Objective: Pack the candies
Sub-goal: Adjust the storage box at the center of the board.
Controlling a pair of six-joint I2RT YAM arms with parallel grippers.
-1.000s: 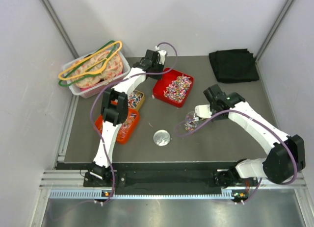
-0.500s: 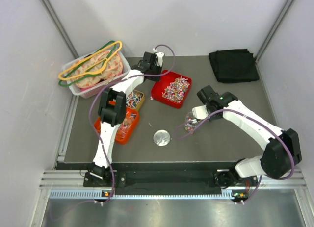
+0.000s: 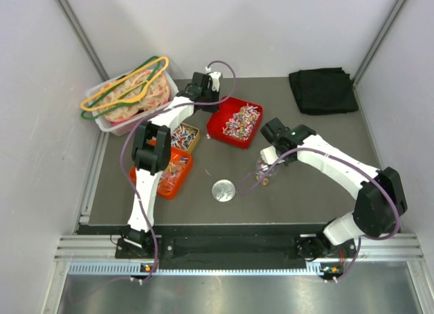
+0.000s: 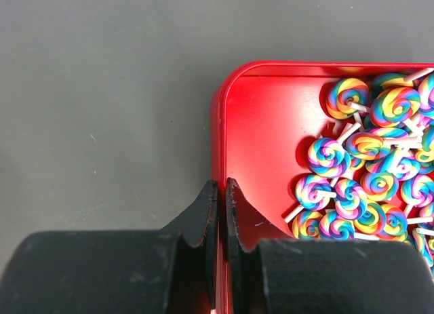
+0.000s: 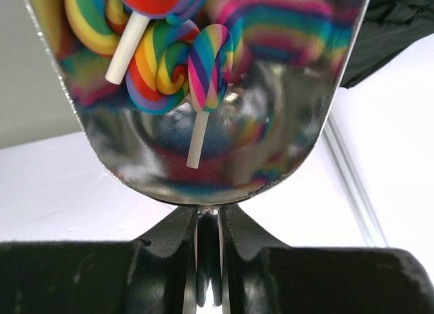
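Top external: three trays; left end effector pinches red tray, right end effector pinches scoop.

red tray glossy | scoop mirror-bright metal | table matt grey | candies smooth

No legible text, no labels, no brands

**Left wrist view:** the red tray runs off the frame at 3 and 6 o'clock. Its left rim is between the fingers of the left gripper.

**Right wrist view:** the metal scoop is cropped at 12 o'clock, and the candies nearest that edge are blurred.

**Top view:** the left arm partly hides the orange tray.
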